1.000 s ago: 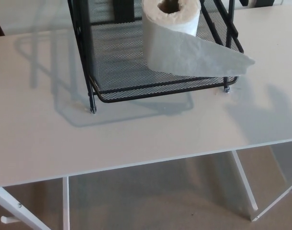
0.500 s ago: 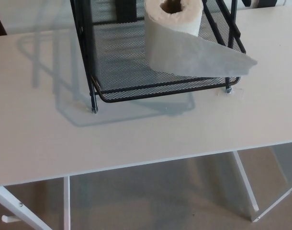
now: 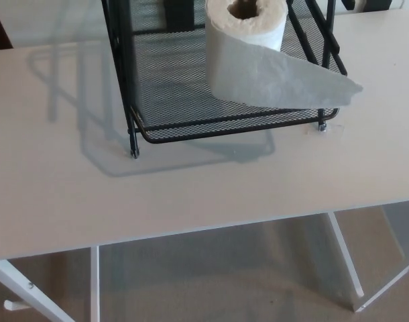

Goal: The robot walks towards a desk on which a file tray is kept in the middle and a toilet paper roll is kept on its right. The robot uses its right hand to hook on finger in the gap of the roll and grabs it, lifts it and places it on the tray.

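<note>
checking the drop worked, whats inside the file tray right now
A toilet paper roll stands upright in the file tray, core hole up, its loose tail draped over the front right rim. The roll hides the mesh beneath it; the tray's back is cut off.

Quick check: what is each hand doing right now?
Left hand: not in view.
Right hand: not in view; the toilet paper roll stands in the file tray, held by nothing.

Neither the left hand nor the right hand is in view, and no forearm shows. The robot's colours, shapes, cables and markings cannot be told from this head view.
</note>
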Available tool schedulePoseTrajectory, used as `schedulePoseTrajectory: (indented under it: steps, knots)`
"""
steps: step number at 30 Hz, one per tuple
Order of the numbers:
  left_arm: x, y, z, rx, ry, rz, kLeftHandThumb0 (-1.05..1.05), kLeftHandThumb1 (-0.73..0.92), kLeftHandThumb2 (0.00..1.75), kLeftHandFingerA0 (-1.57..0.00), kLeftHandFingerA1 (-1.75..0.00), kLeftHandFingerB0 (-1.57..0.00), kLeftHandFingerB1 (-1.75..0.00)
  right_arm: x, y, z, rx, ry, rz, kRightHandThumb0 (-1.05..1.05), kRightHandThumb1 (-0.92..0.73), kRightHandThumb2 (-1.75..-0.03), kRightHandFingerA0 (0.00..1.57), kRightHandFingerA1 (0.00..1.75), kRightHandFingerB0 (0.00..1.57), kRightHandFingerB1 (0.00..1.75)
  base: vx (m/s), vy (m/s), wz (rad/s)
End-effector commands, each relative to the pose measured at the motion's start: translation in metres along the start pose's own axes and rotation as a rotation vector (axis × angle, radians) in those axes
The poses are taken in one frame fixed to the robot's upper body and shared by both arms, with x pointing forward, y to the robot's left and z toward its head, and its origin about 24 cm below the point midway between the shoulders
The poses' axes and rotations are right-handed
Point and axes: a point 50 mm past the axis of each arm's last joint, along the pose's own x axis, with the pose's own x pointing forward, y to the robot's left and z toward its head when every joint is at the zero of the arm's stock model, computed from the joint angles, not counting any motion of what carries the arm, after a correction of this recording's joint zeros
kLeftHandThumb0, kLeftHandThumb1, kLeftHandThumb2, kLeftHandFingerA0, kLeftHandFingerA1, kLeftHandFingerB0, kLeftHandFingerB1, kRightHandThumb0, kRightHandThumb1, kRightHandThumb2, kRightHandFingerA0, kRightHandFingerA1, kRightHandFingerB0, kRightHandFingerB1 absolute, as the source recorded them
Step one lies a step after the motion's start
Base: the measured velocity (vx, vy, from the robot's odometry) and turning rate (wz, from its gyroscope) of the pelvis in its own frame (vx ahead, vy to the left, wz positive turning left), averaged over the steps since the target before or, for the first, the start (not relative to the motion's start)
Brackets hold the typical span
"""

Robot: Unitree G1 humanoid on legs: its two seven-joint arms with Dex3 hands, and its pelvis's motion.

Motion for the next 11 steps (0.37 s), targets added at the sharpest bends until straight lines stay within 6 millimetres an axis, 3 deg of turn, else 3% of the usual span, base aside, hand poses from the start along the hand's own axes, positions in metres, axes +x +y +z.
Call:
schedulePoseTrajectory:
  steps: [1, 2, 3, 4, 5, 7, 8, 11]
  knots:
    - [0.000, 0.010, 0.005, 0.004, 0.000, 0.014, -0.85, 0.80, 0.95, -0.38, -0.92, -0.18, -0.81, -0.030, 0.003, -0.110, 0.361, 0.301, -0.345, -0.53, -0.61, -0.76, 0.04, 0.53, 0.05, 0.25, 0.00, 0.000, 0.00]
    - [0.000, 0.010, 0.005, 0.013, 0.003, 0.013, -0.84, 0.81, 0.94, -0.36, -0.88, -0.15, -0.78, -0.028, 0.005, -0.112, 0.319, 0.309, -0.308, -0.53, -0.60, -0.81, 0.03, 0.40, 0.02, 0.22, 0.00, 0.000, 0.00]
    - [0.000, 0.011, 0.004, 0.010, 0.005, 0.012, -0.85, 0.80, 0.94, -0.36, -0.89, -0.15, -0.79, -0.027, 0.006, -0.112, 0.315, 0.323, -0.307, -0.48, -0.67, -0.65, 0.02, 0.44, 0.05, 0.19, 0.00, 0.000, 0.00]
    - [0.000, 0.011, 0.004, -0.004, 0.006, 0.013, -0.57, 0.62, 1.28, -0.15, -0.67, -0.01, -0.62, -0.028, 0.007, -0.114, 0.370, 0.322, -0.310, -0.48, -0.58, -0.69, 0.02, 0.41, 0.06, 0.25, 0.00, 0.000, 0.00]
    - [0.000, 0.010, 0.004, -0.015, 0.015, 0.019, -0.55, 0.61, 1.27, -0.15, -0.66, -0.02, -0.62, -0.028, 0.009, -0.116, 0.445, 0.317, -0.298, -0.45, -0.60, -0.72, 0.02, 0.47, 0.07, 0.22, 0.00, 0.000, 0.00]
    - [0.000, 0.009, 0.003, -0.016, 0.004, 0.007, -0.58, 0.65, 1.30, -0.13, -0.67, 0.00, -0.62, -0.029, 0.011, -0.117, 0.382, 0.325, -0.269, -0.44, -0.60, -0.73, 0.05, 0.52, 0.08, 0.19, 0.00, 0.000, 0.00]
    - [0.000, 0.009, 0.004, -0.010, 0.006, 0.012, -0.57, 0.63, 1.28, -0.15, -0.67, 0.00, -0.62, -0.029, 0.012, -0.120, 0.374, 0.346, -0.265, -0.26, -0.63, -1.07, 0.03, 0.54, 0.00, 0.50, 0.00, 0.000, 0.00]
    - [0.000, 0.008, 0.003, -0.038, 0.002, 0.008, -0.57, 0.63, 1.28, -0.12, -0.66, 0.00, -0.62, -0.030, 0.012, -0.123, 0.267, 0.402, -0.189, -0.28, -0.60, -1.06, 0.03, 0.53, 0.00, 0.49, 0.00, 0.000, 0.00]
